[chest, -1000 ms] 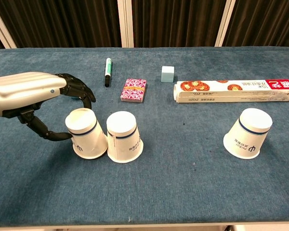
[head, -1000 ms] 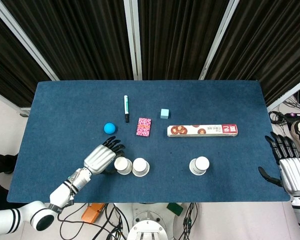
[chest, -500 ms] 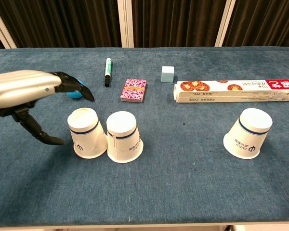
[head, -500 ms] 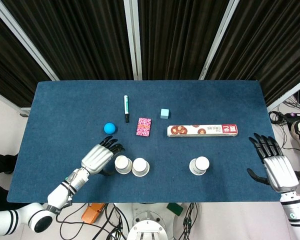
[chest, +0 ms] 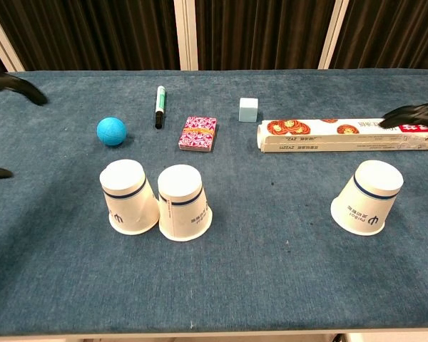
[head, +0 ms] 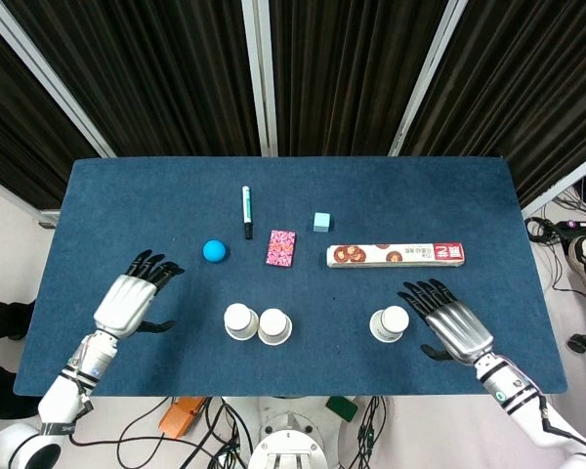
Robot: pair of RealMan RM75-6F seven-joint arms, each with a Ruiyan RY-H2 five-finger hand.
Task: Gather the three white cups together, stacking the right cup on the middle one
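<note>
Three white cups stand upside down near the table's front edge. The left cup [head: 240, 321] [chest: 129, 197] and the middle cup [head: 274, 326] [chest: 182, 202] touch each other. The right cup [head: 391, 323] [chest: 369, 197] stands alone further right. My left hand [head: 132, 298] is open, well left of the left cup; only its fingertips [chest: 18, 87] show at the chest view's left edge. My right hand [head: 451, 325] is open, just right of the right cup and apart from it, its fingertips [chest: 414, 114] at the chest view's right edge.
Behind the cups lie a blue ball [head: 214, 251] [chest: 111, 131], a green marker [head: 246, 211] [chest: 159, 106], a pink card box [head: 280, 247] [chest: 198, 133], a small light-blue cube [head: 321, 222] [chest: 249, 110] and a long biscuit box [head: 396, 255] [chest: 348, 135].
My left hand has drawn back leftward, away from the left cup. My right hand has come in from the table's right edge to beside the right cup.
</note>
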